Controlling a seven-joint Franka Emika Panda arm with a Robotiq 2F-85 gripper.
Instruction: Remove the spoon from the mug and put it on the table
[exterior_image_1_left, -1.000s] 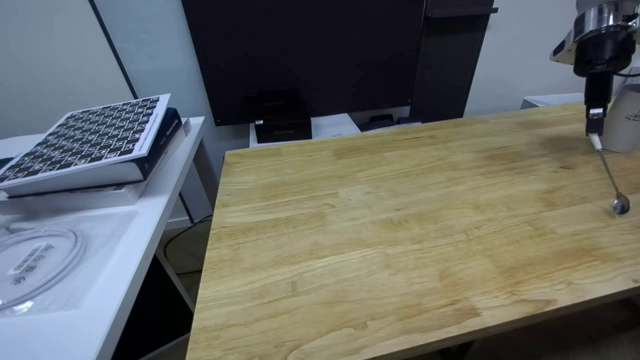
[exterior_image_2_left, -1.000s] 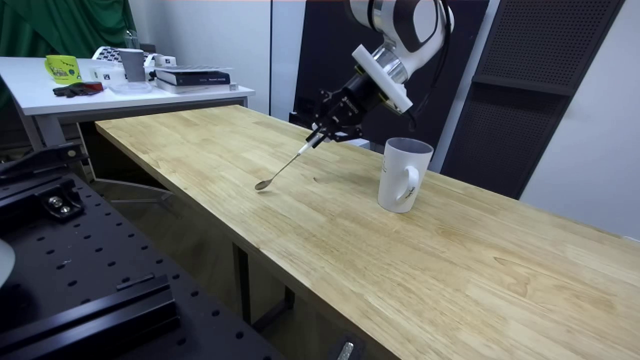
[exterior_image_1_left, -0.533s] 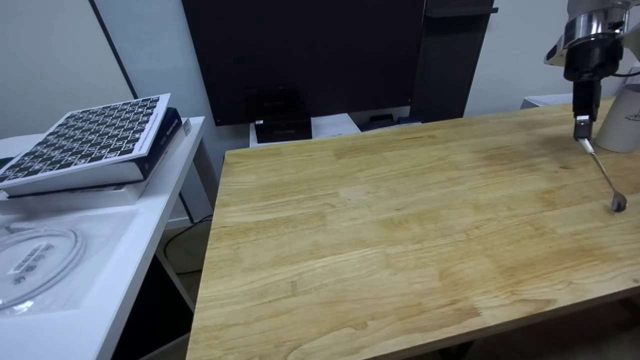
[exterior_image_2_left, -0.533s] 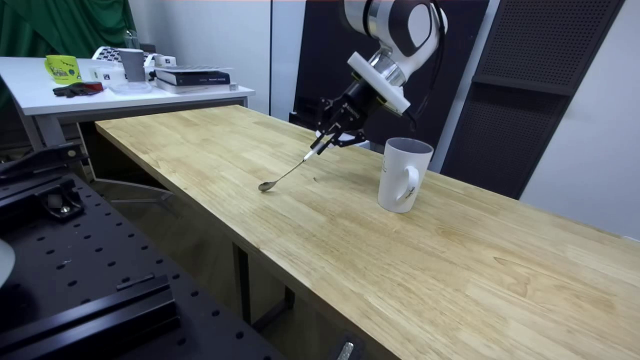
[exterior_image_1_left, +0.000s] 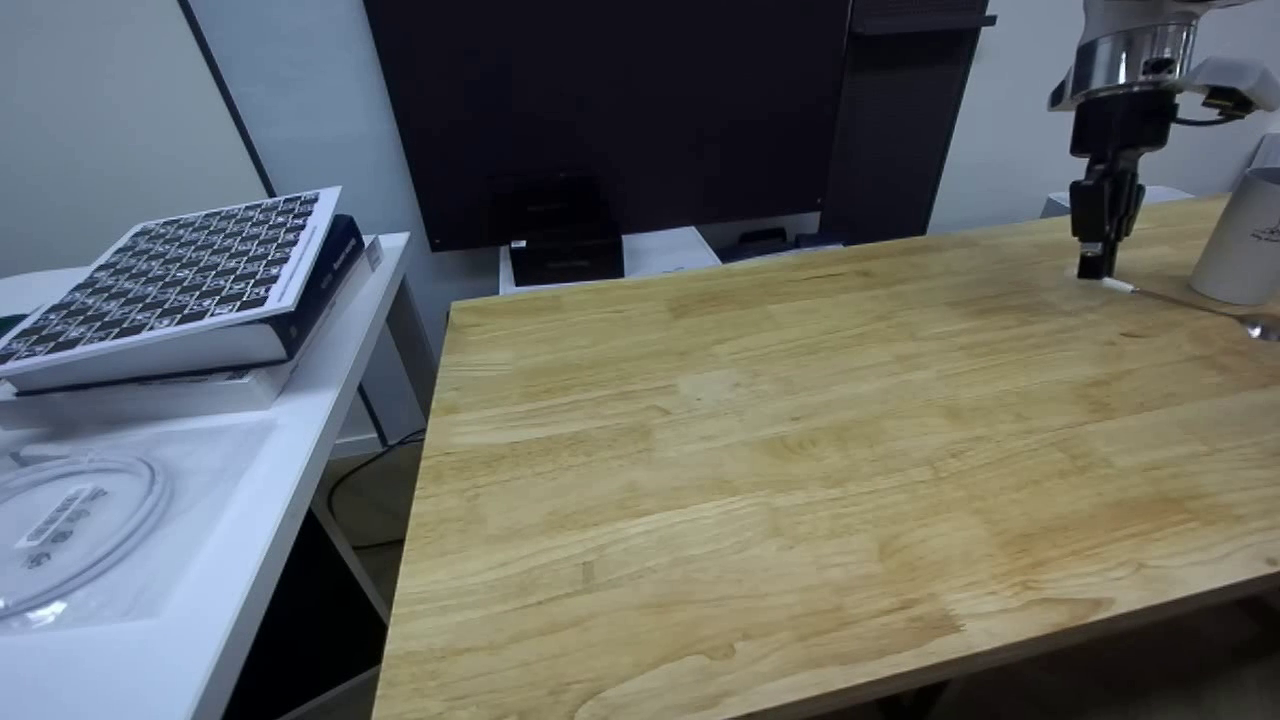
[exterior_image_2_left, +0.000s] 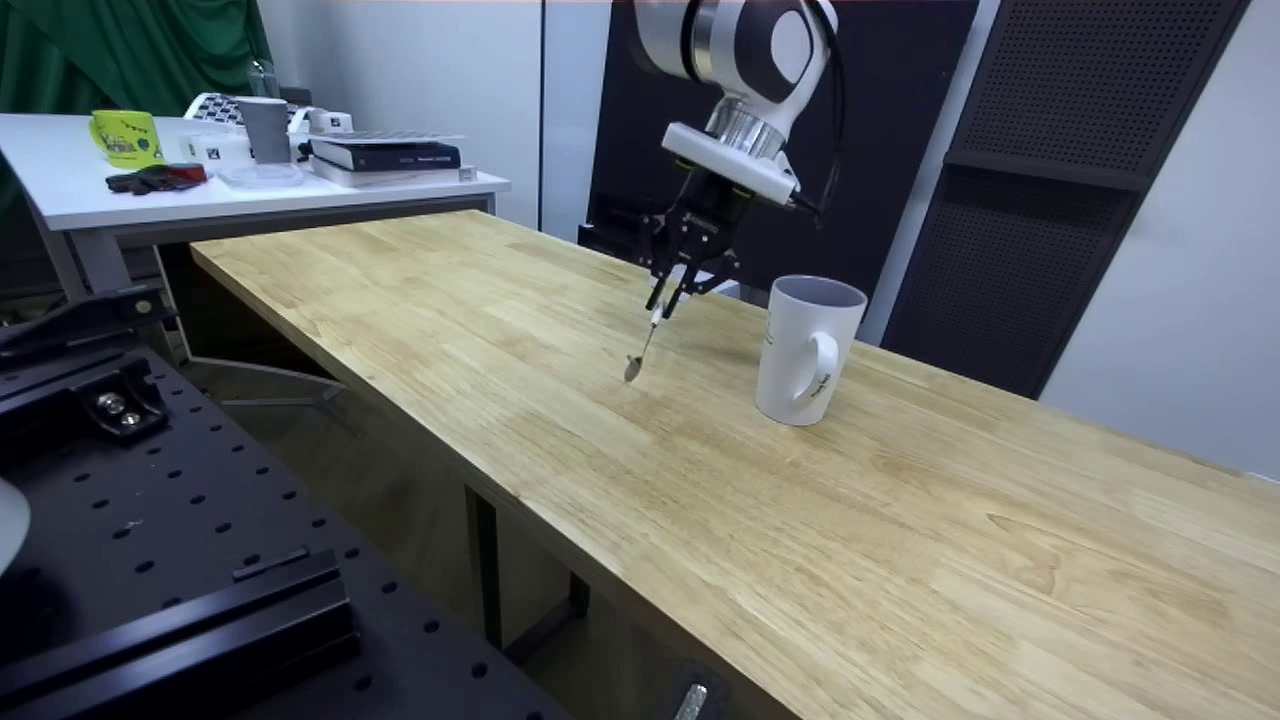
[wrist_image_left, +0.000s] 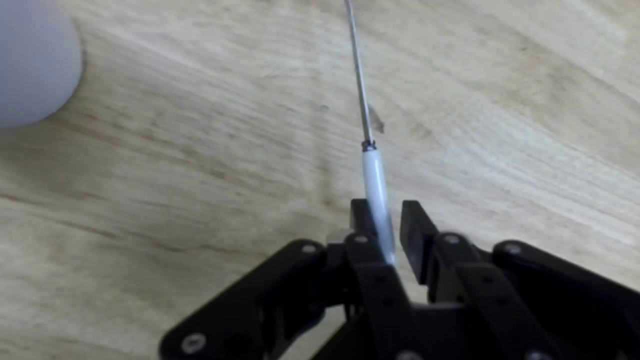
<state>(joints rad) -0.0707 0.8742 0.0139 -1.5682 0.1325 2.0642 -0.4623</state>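
The spoon (exterior_image_2_left: 634, 368), with white handle and thin silvery stem, lies flat or nearly flat at the table (exterior_image_2_left: 900, 520). Its bowl (exterior_image_1_left: 1262, 326) points past one side of the mug. My gripper (exterior_image_1_left: 1097, 268) is low over the tabletop, pointing down, its fingertips around the handle end. In the wrist view the jaws (wrist_image_left: 382, 207) stand a little apart; the white handle (wrist_image_left: 376, 180) is against the left finger, with a gap to the right finger. The bowl is out of the wrist view. The pale mug (exterior_image_2_left: 808, 350) stands upright beside the spoon; its lower part shows in the wrist view (wrist_image_left: 35, 65).
A white desk (exterior_image_1_left: 300, 440) with stacked books (exterior_image_1_left: 180, 290) and a bagged cable (exterior_image_1_left: 80, 530) stands beyond the table's end. A black perforated bench (exterior_image_2_left: 250, 520) lies along the table's side. A dark panel (exterior_image_1_left: 620, 120) rises behind the table.
My gripper has tilted to point more straight down and come lower. The spoon has gone from slanting below the gripper to nearly flat, its bowl swinging towards the mug. The jaws have parted slightly.
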